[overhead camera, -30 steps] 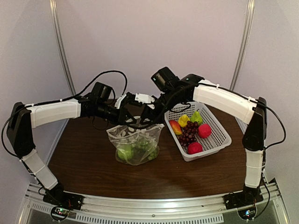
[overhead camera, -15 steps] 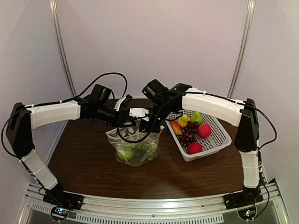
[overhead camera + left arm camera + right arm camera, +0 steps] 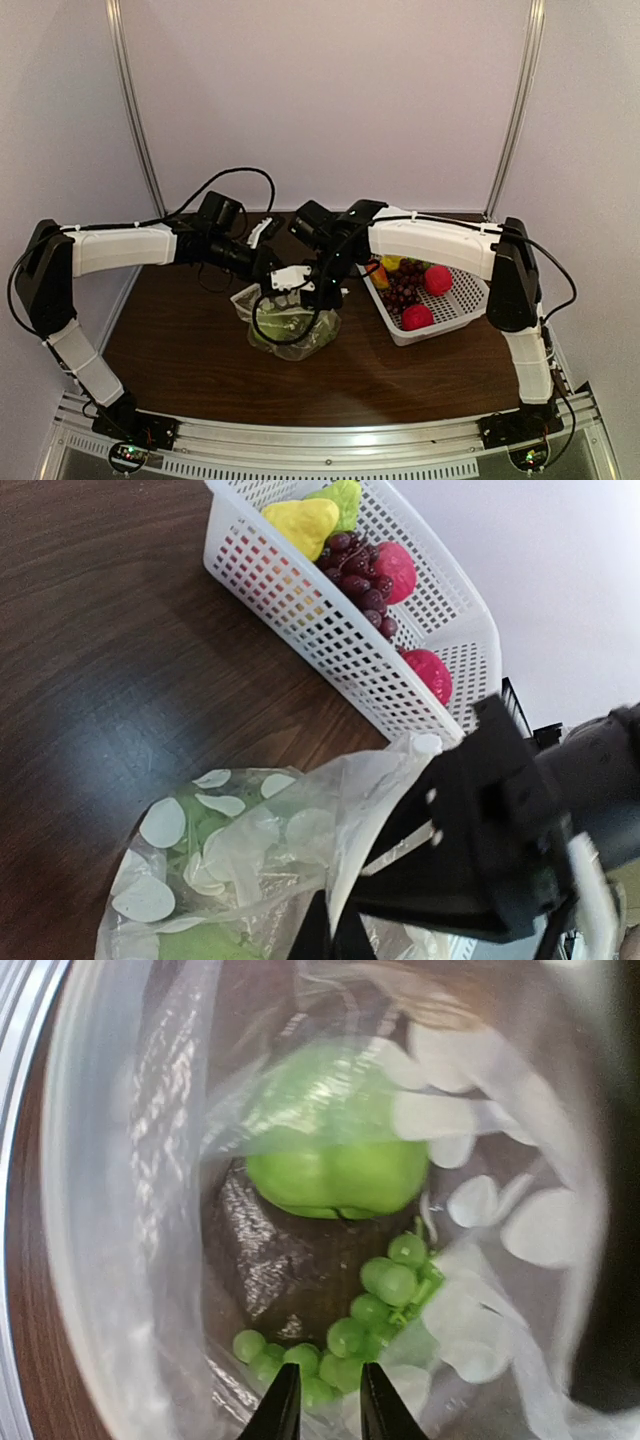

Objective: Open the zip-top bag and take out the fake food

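The zip-top bag [image 3: 290,328], clear with white dots, stands on the table with its mouth open. My left gripper [image 3: 264,270] is shut on the bag's rim [image 3: 375,780], its fingertips [image 3: 318,932] pinching the film. My right gripper [image 3: 303,290] reaches down inside the bag; it shows as a black block in the left wrist view [image 3: 490,850]. In the right wrist view my right gripper [image 3: 323,1405] is open a little, just above a green grape bunch [image 3: 375,1325]. A green apple [image 3: 335,1155] lies beyond it in the bag.
A white perforated basket [image 3: 462,300] stands right of the bag, also in the left wrist view [image 3: 300,600]. It holds red round fruits [image 3: 418,316], purple grapes [image 3: 400,290], and yellow [image 3: 300,522] and green pieces. Both arms cross above the bag.
My right arm has lowered its gripper into the bag's mouth. The left gripper and the bag's rim have come down a little.
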Motion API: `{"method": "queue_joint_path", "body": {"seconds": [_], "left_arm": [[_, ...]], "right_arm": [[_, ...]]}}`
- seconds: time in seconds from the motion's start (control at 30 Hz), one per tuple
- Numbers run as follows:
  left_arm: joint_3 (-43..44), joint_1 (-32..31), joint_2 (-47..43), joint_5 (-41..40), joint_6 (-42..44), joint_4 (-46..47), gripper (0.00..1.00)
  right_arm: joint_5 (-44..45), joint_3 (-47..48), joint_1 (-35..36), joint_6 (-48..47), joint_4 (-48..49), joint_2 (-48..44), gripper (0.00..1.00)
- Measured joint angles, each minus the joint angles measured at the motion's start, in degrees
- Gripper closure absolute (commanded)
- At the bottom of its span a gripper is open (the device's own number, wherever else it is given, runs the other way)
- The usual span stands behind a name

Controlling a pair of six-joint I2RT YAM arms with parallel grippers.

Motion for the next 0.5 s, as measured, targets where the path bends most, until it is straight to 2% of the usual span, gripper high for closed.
{"method": "queue_joint_path", "body": {"seconds": [0.3, 0.5], "left_arm": [[2.2, -3.4, -0.4, 3.2, -0.1, 4.0, 1.00], [2.2, -3.5, -0.9, 4.5, 0.3, 4.5, 1.00]], "right_arm": [[2.7, 0.0, 6.3, -3.2, -3.1, 1.8, 0.76], [7.3, -1.4, 6.8, -4.3, -2.3, 0.9, 0.77]]}}
